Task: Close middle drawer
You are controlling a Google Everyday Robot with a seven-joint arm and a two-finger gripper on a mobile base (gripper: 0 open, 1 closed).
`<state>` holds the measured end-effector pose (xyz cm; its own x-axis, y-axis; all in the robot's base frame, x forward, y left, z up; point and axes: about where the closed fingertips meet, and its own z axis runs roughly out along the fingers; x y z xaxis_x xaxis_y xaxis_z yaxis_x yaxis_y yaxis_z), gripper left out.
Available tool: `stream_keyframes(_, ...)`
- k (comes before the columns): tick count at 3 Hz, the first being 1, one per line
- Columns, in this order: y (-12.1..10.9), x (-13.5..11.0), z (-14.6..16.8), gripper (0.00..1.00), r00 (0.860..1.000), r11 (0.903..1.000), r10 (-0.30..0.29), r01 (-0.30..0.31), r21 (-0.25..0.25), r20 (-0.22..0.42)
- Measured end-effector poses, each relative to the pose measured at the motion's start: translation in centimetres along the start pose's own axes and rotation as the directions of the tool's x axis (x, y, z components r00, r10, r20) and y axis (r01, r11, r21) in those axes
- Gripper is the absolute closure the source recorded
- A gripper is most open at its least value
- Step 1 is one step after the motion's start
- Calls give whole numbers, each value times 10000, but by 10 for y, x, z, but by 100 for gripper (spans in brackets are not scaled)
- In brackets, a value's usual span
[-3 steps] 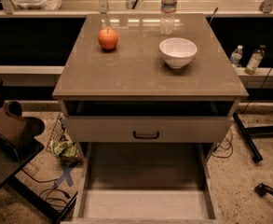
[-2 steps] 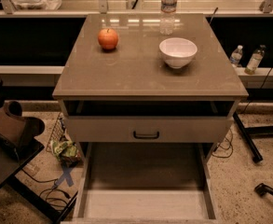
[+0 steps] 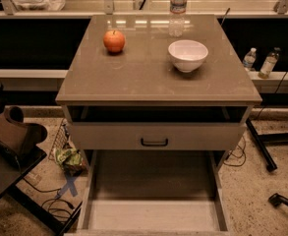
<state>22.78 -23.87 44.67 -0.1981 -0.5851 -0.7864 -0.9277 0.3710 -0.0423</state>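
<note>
- Nothing has moved since a second ago: the drawers, the things on the cabinet and the clutter on the floor all lie as they did.
- Middle drawer (image 3: 153,216): pulled far out toward the camera, below the upper drawer. Its pale plank floor shows bare between thin side walls, and the back part lies in shadow. Its front panel runs along the bottom edge of the view and is barely seen.
- Upper drawer (image 3: 109,136): a flat grey front with a black curved handle (image 3: 154,142). A dark gap sits between it and the cabinet top, and what lies inside cannot be seen.
- Cabinet top (image 3: 148,82) carries three things, well apart from one another.
- Apple (image 3: 114,41): red-orange, at the back left.
- Bowl (image 3: 187,54): white, at the back right, upright, with only its white inside showing.
- Water bottle (image 3: 177,6): upright at the back edge, behind the bowl.
- Two small bottles (image 3: 259,62) stand on a ledge right of the cabinet.
- Green packet (image 3: 70,159) lies on the floor left of the cabinet, beside cables.
- Gripper: out of view, so I cannot tell whether it is released or clenched.
</note>
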Motion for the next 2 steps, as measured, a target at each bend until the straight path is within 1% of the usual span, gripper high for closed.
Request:
stream_keyframes(1,2,3,16,100,9999,9997,38,-35,-238,132)
stream_keyframes(2,-9,-1,41,100,9992,9988,-156,172,-447,369)
